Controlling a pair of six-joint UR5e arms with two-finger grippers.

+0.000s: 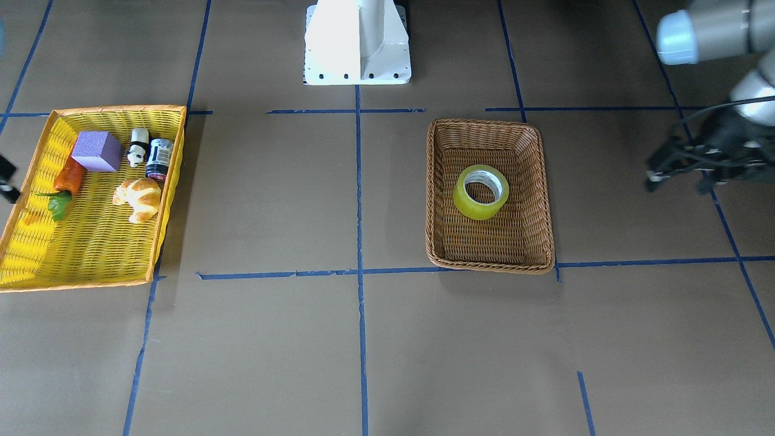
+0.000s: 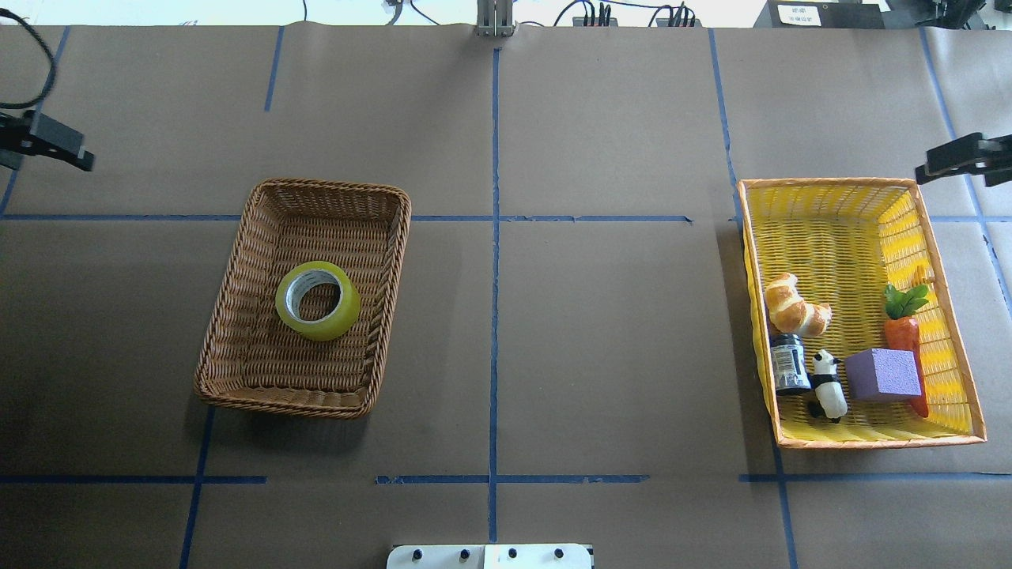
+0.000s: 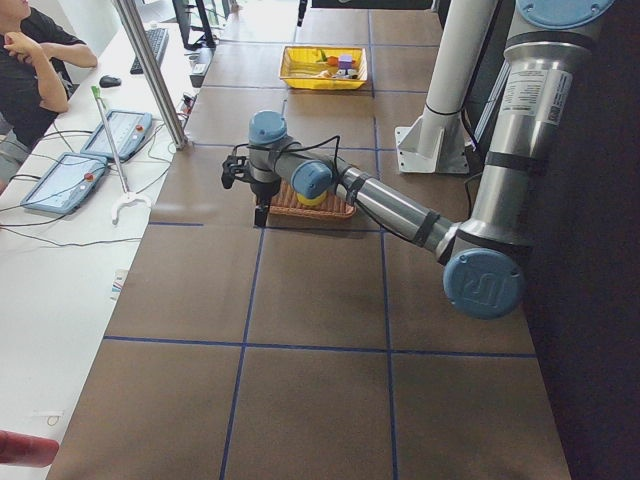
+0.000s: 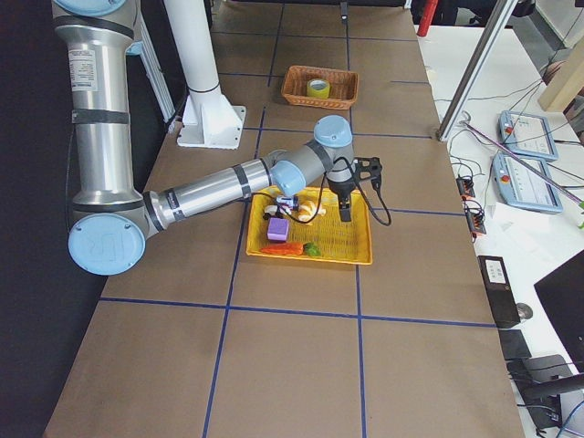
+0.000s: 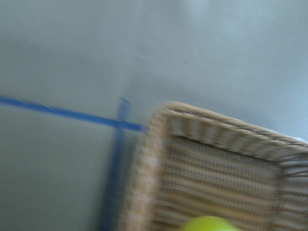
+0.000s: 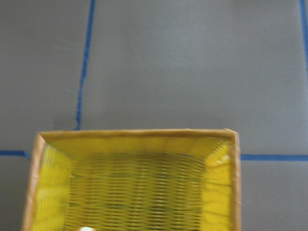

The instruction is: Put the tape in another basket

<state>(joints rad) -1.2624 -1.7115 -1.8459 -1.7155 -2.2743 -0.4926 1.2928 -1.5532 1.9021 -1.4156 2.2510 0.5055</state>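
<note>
The tape (image 2: 318,300), a yellow-green roll with a white core, lies flat in the middle of the brown wicker basket (image 2: 237,316); both also show in the front view, the tape (image 1: 481,192) inside the basket (image 1: 533,200). My left gripper (image 1: 675,178) hovers high beyond the basket's outer side, its fingers apart and empty. It sits at the overhead view's left edge (image 2: 47,142). My right gripper (image 2: 961,154) hovers by the far end of the yellow basket, only partly in view. The left wrist view shows a basket corner (image 5: 159,120) and a sliver of the tape (image 5: 207,224).
The yellow orange-rimmed basket (image 2: 822,263) on my right holds a croissant (image 2: 794,306), a carrot (image 2: 905,324), a purple block (image 2: 881,374), a panda figure (image 2: 828,383) and a small jar (image 2: 788,363). Blue tape lines grid the brown table. The robot's white base (image 1: 357,42) stands mid-table.
</note>
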